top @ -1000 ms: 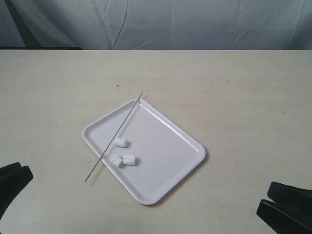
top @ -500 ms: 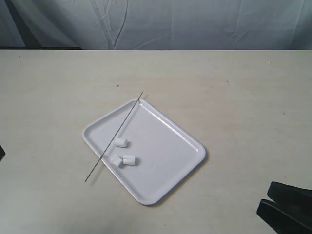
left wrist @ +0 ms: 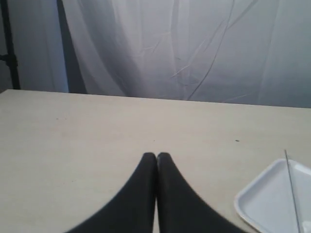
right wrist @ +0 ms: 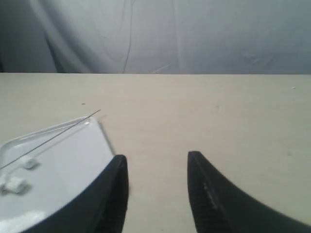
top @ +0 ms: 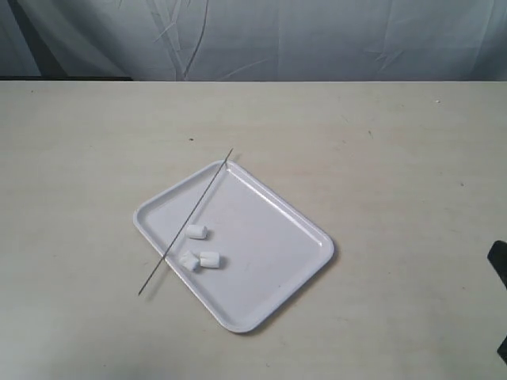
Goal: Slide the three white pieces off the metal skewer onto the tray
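The white tray (top: 269,237) lies mid-table. The thin metal skewer (top: 186,222) rests slanted over the tray's left rim, with both ends past the rim. Three white pieces lie loose on the tray just right of the skewer: one (top: 196,232) alone and a touching pair (top: 200,260) below it. None is on the wire. My left gripper (left wrist: 156,156) is shut and empty, over bare table left of the tray (left wrist: 265,199). My right gripper (right wrist: 156,159) is open and empty, raised beside the tray (right wrist: 68,179), where the skewer (right wrist: 53,136) and pieces (right wrist: 28,162) show.
A pale curtain (top: 253,36) hangs behind the beige table (top: 396,158). Only a dark sliver of my right arm (top: 501,265) shows at the right edge of the exterior view. My left arm is out of that view.
Both arms have drawn back out of the exterior view, the left first, then the right to the edge. Tray, skewer and pieces have not moved.
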Controlling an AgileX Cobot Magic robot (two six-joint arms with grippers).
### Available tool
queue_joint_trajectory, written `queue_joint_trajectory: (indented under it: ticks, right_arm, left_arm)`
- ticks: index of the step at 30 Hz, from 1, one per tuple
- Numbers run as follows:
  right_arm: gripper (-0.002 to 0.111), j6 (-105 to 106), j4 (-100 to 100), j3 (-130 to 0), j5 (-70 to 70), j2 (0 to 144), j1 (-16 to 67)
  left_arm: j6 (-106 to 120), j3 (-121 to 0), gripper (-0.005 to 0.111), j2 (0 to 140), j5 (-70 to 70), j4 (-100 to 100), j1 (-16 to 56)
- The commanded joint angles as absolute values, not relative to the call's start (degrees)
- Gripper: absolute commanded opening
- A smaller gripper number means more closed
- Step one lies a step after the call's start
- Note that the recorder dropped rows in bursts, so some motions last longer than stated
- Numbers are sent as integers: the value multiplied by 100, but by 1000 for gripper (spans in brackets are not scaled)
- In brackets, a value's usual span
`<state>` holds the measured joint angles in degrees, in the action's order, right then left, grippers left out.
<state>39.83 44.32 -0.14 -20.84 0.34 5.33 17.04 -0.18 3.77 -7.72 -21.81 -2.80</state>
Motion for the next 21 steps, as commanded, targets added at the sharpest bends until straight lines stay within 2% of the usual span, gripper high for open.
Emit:
queue_joint_trajectory:
  ticks: [1, 4, 10, 21]
  right_arm:
    - [39, 4040, 4041, 0, -1844, 0, 282]
    - [39, 3785, 3603, 0, -1819, 0, 272]
    - [39, 116, 483, 0, -1890, 0, 273]
    - [39, -187, 0, 0, -2083, 0, -504]
  left_arm:
    - [-182, 0, 0, 27, -1035, -440, -575]
    - [-608, 0, 0, 0, -1246, 65, -680]
    - [-577, 0, 0, 0, -1400, -59, -666]
    - [-390, 0, 0, 0, -1916, -361, -548]
